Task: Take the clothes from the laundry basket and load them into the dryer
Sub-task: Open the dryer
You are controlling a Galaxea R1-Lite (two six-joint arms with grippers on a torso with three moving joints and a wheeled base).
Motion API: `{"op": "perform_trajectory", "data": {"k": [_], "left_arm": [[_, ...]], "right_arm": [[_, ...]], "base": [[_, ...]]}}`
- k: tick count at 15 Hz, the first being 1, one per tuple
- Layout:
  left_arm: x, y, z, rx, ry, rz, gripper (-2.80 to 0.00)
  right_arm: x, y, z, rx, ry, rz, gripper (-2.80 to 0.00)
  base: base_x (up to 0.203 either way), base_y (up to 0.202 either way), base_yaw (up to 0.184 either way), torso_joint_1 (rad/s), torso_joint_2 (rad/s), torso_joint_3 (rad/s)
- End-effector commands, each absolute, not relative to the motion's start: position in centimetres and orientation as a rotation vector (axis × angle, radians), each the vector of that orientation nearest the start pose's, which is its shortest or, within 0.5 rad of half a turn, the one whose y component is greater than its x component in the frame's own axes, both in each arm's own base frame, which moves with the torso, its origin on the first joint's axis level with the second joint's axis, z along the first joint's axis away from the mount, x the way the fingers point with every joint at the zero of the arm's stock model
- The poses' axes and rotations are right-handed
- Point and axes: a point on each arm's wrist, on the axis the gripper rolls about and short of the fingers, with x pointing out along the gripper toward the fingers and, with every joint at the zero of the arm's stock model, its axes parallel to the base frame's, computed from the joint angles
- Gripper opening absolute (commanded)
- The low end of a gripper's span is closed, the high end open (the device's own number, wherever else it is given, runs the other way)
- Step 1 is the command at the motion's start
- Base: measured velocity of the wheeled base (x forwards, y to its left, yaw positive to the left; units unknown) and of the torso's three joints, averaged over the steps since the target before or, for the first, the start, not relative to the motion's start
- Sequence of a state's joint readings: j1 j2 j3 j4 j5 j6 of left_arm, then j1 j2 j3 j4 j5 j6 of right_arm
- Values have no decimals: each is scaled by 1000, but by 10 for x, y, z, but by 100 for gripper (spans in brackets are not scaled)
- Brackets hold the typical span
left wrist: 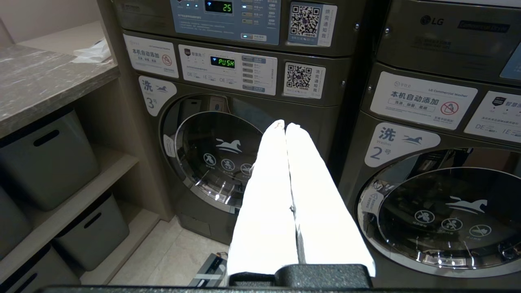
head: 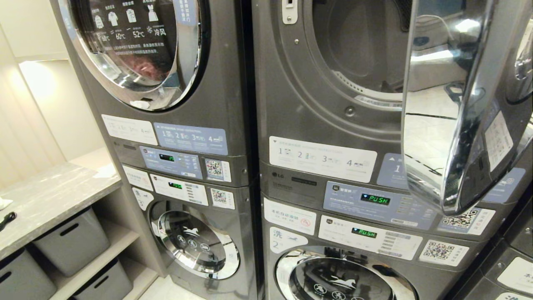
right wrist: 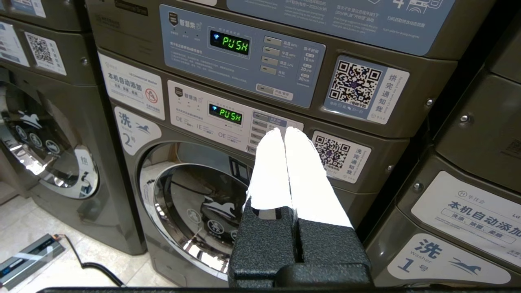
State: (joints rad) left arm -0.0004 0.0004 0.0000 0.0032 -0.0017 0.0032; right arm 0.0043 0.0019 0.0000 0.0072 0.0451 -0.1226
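Head view: two stacks of machines are seen side by side, each a dryer above a washer. The right-hand dryer [head: 358,54] is found with its door [head: 454,104] swung open to the right, the round mouth of the drum facing the camera. The left-hand dryer's door is shut. Left of the stacks, a counter [head: 50,200] is seen with three grey bins [head: 73,239] beneath it. Neither gripper is shown here; reddish clothes show through the left-hand dryer's glass, but no laundry basket is visible.

Left wrist view: the left gripper [left wrist: 285,124] is seen pressed together, empty, pointed at washer number 3 [left wrist: 215,158].

Right wrist view: the right gripper [right wrist: 283,130] is likewise closed on nothing, aimed at washer number 2 [right wrist: 191,203], below the open dryer. Two green "PUSH" displays are counted above it.
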Motion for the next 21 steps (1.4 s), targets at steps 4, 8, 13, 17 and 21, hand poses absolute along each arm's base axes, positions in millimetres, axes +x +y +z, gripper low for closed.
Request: {"op": "perform_trajectory", "data": {"k": [4,8,13,17,21], "left_arm": [[-23,0,75,5,0,-2,-280],[-23,0,75,5,0,-2,-280],[-23,0,75,5,0,-2,-280],[-23,0,75,3,0,-3,-280],[-23,0,75,3,0,-2,-280]], "right_arm": [[-23,1,75,-98,3,34,-280],[-23,1,75,-92,3,32,-280],[-23,1,75,-90,3,33,-280],[-23,1,74,-101,4,36,-280],[-23,0,75,-41,6,20,-280]], "base": [[0,0,0,0,0,0],[0,0,0,0,0,0],[0,0,0,0,0,0],[0,0,0,0,0,0],[0,0,0,0,0,0]]}}
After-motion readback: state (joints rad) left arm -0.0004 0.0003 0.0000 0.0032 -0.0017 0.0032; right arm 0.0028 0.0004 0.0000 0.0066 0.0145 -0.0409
